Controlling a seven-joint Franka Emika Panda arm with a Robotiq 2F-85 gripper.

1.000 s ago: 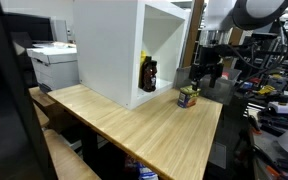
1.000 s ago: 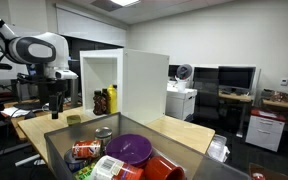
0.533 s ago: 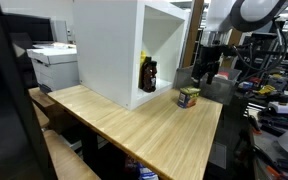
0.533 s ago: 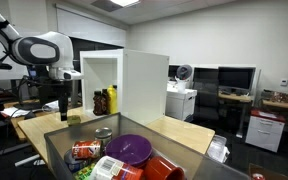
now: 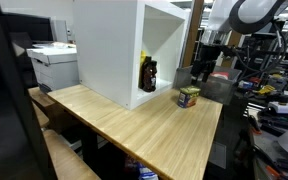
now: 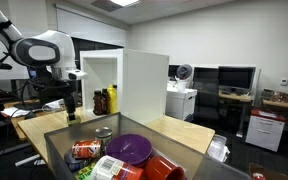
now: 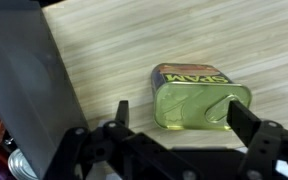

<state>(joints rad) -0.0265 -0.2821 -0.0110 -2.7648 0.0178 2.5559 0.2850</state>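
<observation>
A yellow-green Spam can (image 7: 202, 97) lies on the wooden table (image 5: 144, 125), just in front of the open white cabinet (image 5: 114, 50). It also shows in an exterior view (image 5: 188, 97). My gripper (image 7: 184, 118) is open and empty, hanging above the can with one finger to each side of it, not touching it. In both exterior views the gripper (image 5: 201, 72) (image 6: 70, 110) points down over the table's far end, a little above the can.
A dark bottle (image 5: 148, 74) and other bottles (image 6: 104, 100) stand inside the cabinet (image 6: 134, 85). A grey bin (image 6: 59, 150) in the foreground holds a purple bowl (image 6: 131, 147) and cans. A white storage box stands beyond the table. Desks and monitors fill the room.
The arm has moved sideways toward the white cabinet, bringing the open gripper over the can. The can has not moved.
</observation>
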